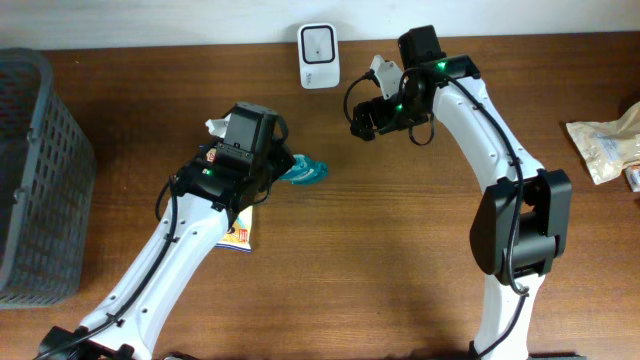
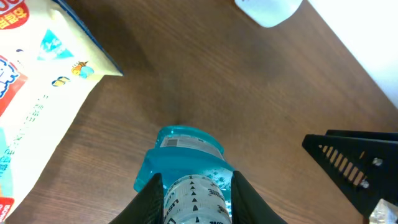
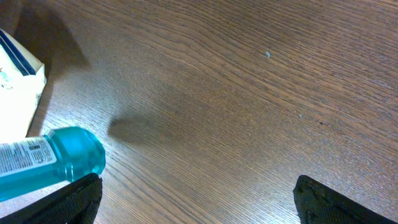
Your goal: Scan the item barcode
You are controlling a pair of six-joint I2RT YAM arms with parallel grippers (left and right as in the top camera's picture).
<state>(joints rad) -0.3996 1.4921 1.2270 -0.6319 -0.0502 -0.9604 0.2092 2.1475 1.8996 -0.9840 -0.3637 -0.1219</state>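
Left pincer (image 2: 194, 194) clamps the translucent teal plastic bottle (image 2: 186, 146), long axis aimed wide of the white boxy scanner (image 1: 319, 42); right pincer (image 3: 205, 208) open.

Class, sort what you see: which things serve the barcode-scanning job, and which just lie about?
In the job: teal bottle, left claw, white scanner.
Lying about: grey basket, snack packet, beige packets.

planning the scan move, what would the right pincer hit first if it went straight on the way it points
Probably the bare wooden table: only wood shows between the fingers of the open right pincer. The teal bottle lies left of that line, so likely missed, though depth is unclear.
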